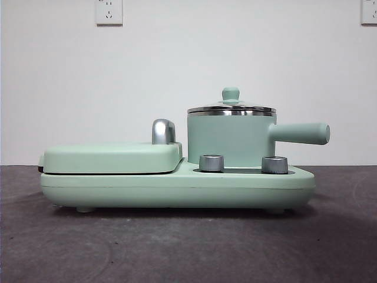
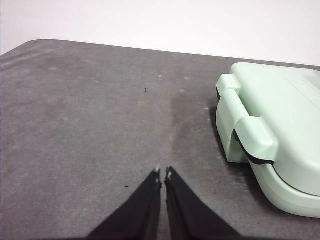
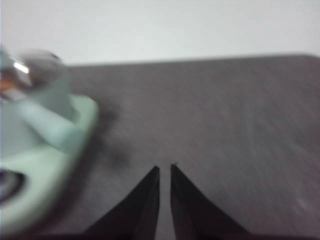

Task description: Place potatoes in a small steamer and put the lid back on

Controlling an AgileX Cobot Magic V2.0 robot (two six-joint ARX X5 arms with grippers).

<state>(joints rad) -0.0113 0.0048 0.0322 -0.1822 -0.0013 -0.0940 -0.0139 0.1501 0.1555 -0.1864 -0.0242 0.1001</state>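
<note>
We saw a mint-green cooking base (image 1: 177, 188) sitting on the dark grey table (image 1: 177, 247), with two steel dials (image 1: 211, 163) on its front ledge. On one half lay the flat griddle cover (image 1: 112, 158), closed, with a chrome handle (image 1: 163, 131) rising behind it. A white wall with two sockets (image 1: 109, 12) stood behind. Nothing stood in front of the pot in the front view, and neither arm showed there.

The small steamer (image 1: 231, 138) stood upright on the other half of the base, behind the dials, its straight side handle (image 1: 300, 133) pointing away from the griddle. The lid (image 1: 231, 109) sat level on the pot's steel rim, its small green knob on top. We could see no potato in any view; the pot's wall hid its inside.

The left gripper (image 2: 163, 172) hung over bare table near the hinged end of the griddle cover (image 2: 270, 130), its jaws nearly together and holding nothing. The right gripper (image 3: 165, 167) was over bare table beside the pot's handle (image 3: 50, 125), in a blurred picture, its jaws likewise close together and empty.
</note>
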